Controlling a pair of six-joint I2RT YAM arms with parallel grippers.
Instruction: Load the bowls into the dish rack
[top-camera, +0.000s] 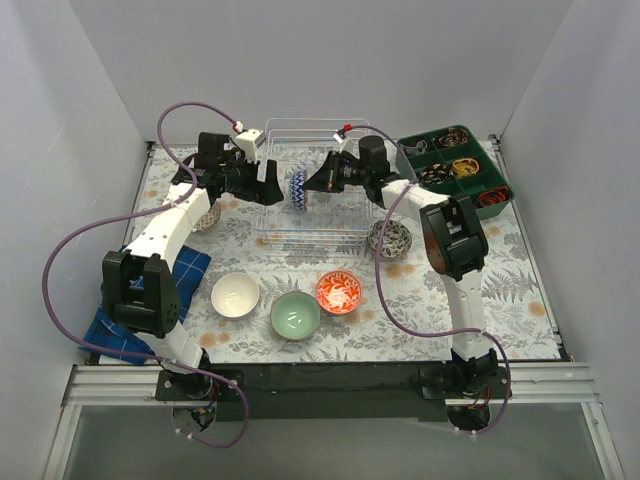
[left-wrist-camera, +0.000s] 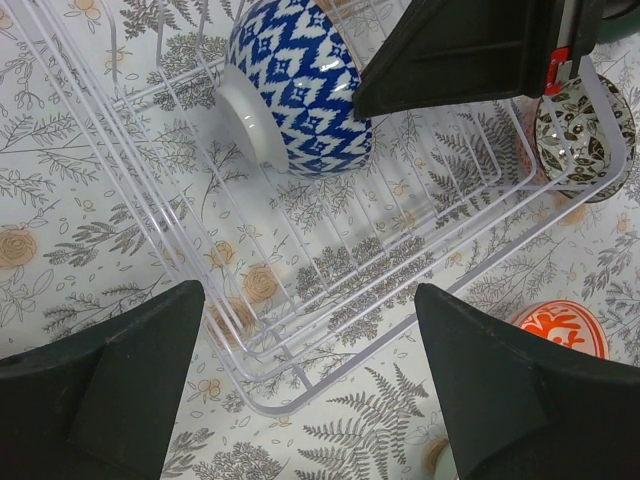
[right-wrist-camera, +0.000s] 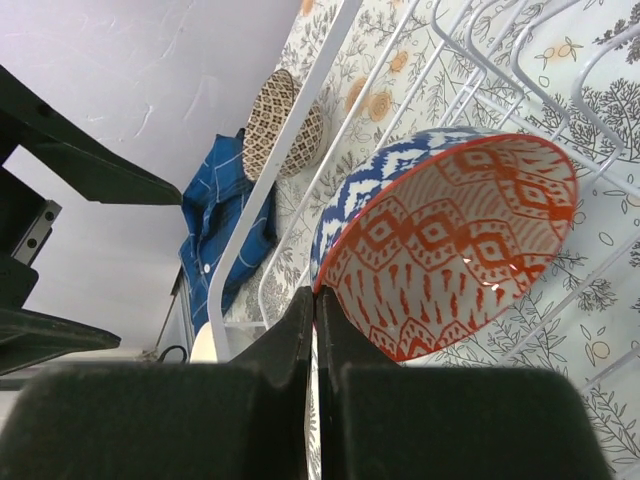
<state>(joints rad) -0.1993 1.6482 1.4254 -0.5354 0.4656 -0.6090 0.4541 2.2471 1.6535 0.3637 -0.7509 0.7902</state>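
Observation:
The pale wire dish rack (top-camera: 310, 228) sits mid-table. My right gripper (top-camera: 315, 183) is shut on the rim of the blue-and-white bowl (top-camera: 297, 189), held on edge inside the rack; its inside is orange-red patterned in the right wrist view (right-wrist-camera: 450, 240), with the fingertips (right-wrist-camera: 316, 305) pinching the rim. My left gripper (top-camera: 266, 186) is open and empty above the rack's left end, beside that bowl (left-wrist-camera: 295, 90). White (top-camera: 235, 295), mint green (top-camera: 296, 314) and orange-red (top-camera: 338, 291) bowls stand in front of the rack. A dark grey patterned bowl (top-camera: 389, 239) stands to its right.
A brownish patterned bowl (top-camera: 207, 217) lies left of the rack, partly under the left arm. A dark green compartmented tray (top-camera: 455, 165) stands at the back right. A blue cloth (top-camera: 150, 300) lies at the left edge. Walls enclose the table.

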